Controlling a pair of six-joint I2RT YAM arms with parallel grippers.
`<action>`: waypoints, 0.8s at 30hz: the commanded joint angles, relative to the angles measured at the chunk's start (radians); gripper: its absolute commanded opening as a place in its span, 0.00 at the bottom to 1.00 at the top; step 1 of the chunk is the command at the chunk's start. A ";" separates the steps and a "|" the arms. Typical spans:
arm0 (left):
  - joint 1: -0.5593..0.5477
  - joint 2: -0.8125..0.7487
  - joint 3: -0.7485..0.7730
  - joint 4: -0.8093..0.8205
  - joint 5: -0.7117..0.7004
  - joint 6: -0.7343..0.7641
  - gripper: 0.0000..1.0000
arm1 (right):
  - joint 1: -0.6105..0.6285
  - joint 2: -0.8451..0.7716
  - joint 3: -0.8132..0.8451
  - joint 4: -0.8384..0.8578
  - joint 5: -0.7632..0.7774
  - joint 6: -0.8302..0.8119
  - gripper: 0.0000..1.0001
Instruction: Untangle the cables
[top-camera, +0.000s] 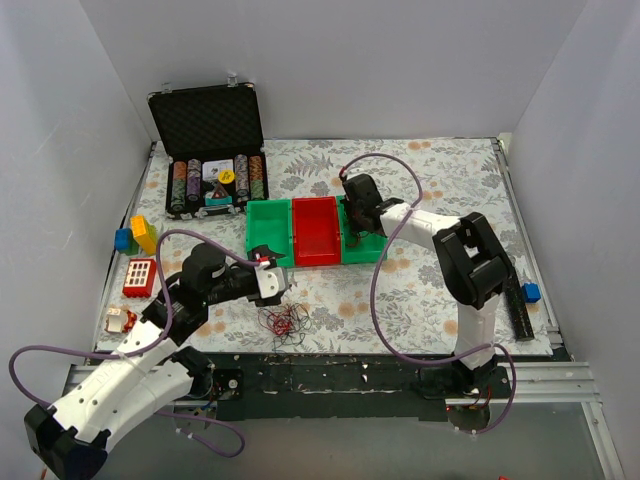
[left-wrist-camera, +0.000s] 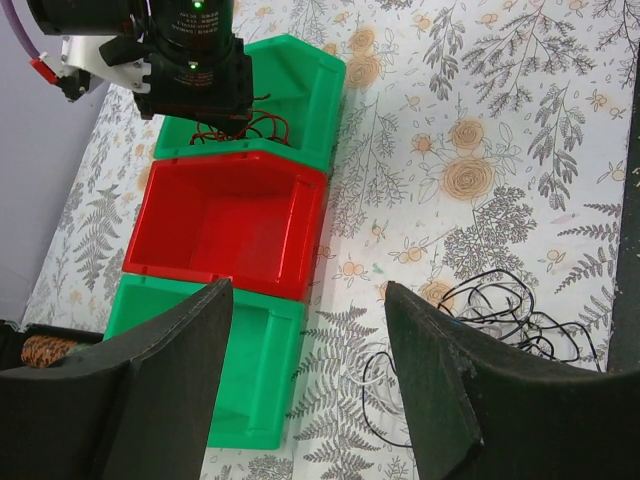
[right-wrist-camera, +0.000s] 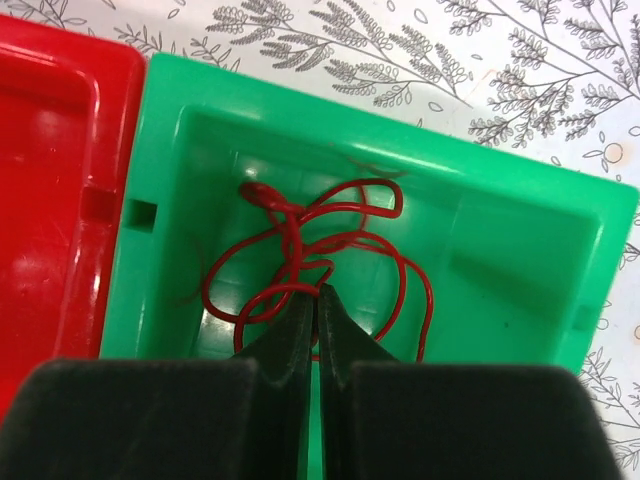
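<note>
Cables (top-camera: 283, 322) lie mostly in one small knot close to the near edge of the table, a little left of its middle. From above I can make out red and dark strands crossing each other there. The left wrist view shows black loops (left-wrist-camera: 510, 315) and one white strand (left-wrist-camera: 372, 368) on the flowered cloth.

One red cable (right-wrist-camera: 310, 240) is out of that knot. It sits as a loose coil inside the right-hand green bin (right-wrist-camera: 520, 250), one of three bins standing in a row near the middle of the table. The right pincer (right-wrist-camera: 312, 300) hangs over that bin with its fingers pressed together. The red strands run right up to the tips, so it looks clamped on the cable rather than merely resting above it.

The left pincer (left-wrist-camera: 308, 290) has its fingers well apart and holds nothing. It hovers between the bins and the knot, with the black loops just beside its right finger.

The red bin (left-wrist-camera: 220, 220) looks bare inside, and so does what I can see of the left green bin (left-wrist-camera: 260, 400), though a finger hides part of it.

My guess is the job is early on: one colour delivered or nearly so, while the black, the white and some red are yet to be pulled apart.
</note>
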 joint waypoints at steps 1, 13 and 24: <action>0.007 -0.018 0.000 -0.013 0.005 0.013 0.62 | 0.018 0.017 0.063 -0.038 0.031 0.027 0.11; 0.007 -0.019 -0.006 -0.022 0.016 0.020 0.64 | 0.024 -0.148 0.164 -0.178 0.032 0.044 0.62; 0.007 -0.024 -0.007 -0.033 0.014 0.026 0.64 | 0.024 -0.274 0.139 -0.301 0.066 0.064 0.65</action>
